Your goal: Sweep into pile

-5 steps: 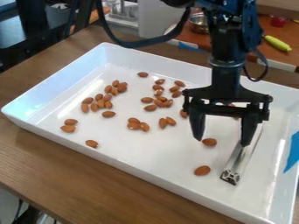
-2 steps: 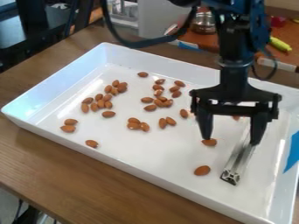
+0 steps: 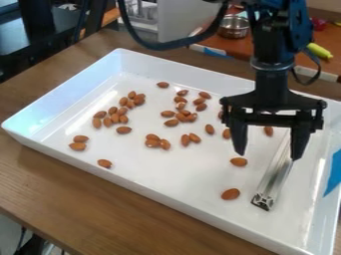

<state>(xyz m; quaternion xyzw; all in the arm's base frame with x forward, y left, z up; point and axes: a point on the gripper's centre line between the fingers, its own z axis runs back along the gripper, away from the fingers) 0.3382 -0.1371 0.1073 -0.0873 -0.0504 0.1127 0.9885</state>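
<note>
White rectangular tray (image 3: 180,167) held brown oval almonds (image 3: 152,143), mostly nine-to-twelve o'clock, and silver metal bar (image 3: 274,179), four o'clock | black two-finger gripper (image 3: 267,155) hung downward, three o'clock | fingers spread wide, held nothing

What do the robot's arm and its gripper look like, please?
The arm is blue, slim and jointed, with a silvery ring around it above the gripper and loose black cables looping beside it. The gripper is black: a wide crossbar carries two straight fingers that narrow toward their tips.
</note>
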